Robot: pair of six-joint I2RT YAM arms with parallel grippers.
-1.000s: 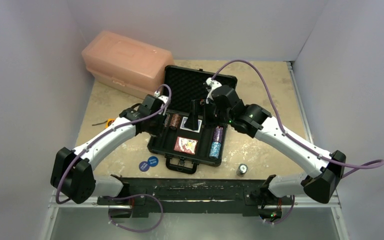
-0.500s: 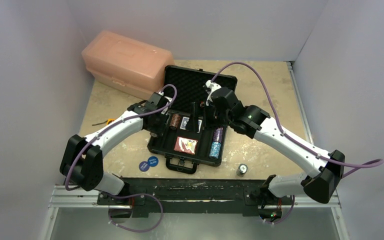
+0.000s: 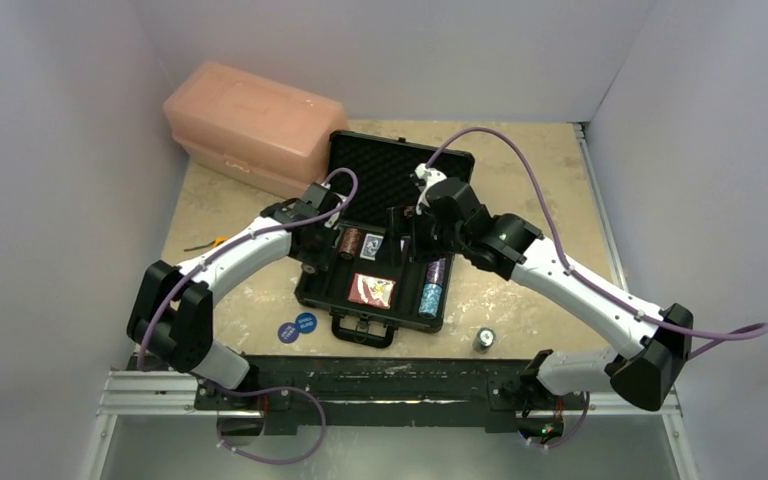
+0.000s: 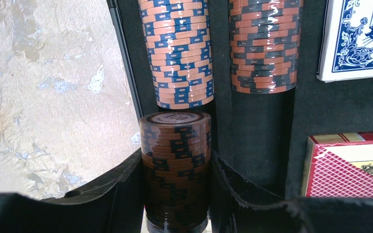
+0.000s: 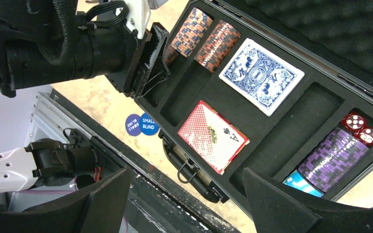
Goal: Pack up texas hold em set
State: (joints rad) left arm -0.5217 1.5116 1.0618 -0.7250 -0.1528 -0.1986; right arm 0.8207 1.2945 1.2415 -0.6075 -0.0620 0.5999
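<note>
Top external view: a large pink plastic box (image 3: 255, 125) stands at the far left of the table (image 3: 540, 170), and a small yellow-handled tool (image 3: 220, 242) lies nearer, beside the left arm. Right of that, the left gripper (image 4: 176, 162) is at the leftmost slot of the small black foam-lined briefcase (image 3: 375, 175), which lies open mid-table. Its fingers (image 4: 121, 194) press both sides of a brown poker chip stack (image 4: 175, 138), clamped narrow on it. Beyond it in that slot lies an orange-and-blue chip stack (image 4: 177, 53), with an orange-and-black chip stack (image 4: 264, 46) in the next slot. Two blue round discs (image 3: 297, 327) lie on the table by the case's near left corner. Further right in the case sit the blue card deck (image 5: 261, 75) and, nearer, the red card deck (image 5: 212, 136). The rightmost slot holds two red dice (image 5: 360, 128), a purple chip stack (image 5: 332, 158) and a light blue chip stack (image 5: 298, 183). Above the case hangs the right gripper (image 5: 189, 194), jaws spread wide and gripping nothing. A small dark round object (image 3: 483, 340) stands on the table right of the case
</note>
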